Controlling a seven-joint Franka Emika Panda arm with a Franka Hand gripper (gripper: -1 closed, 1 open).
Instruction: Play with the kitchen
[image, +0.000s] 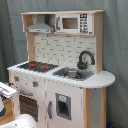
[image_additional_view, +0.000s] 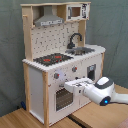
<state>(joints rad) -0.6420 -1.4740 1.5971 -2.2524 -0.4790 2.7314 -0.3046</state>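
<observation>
The kitchen (image_additional_view: 62, 65) is judged rigid and heavy; only its oven door (image_additional_view: 64, 97) handle should be taken. The gripper (image_additional_view: 70, 85) state cannot be told.

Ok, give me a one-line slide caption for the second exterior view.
Robot arm's claw reaches toward the oven door of the toy kitchen, just below the knobs.
</observation>
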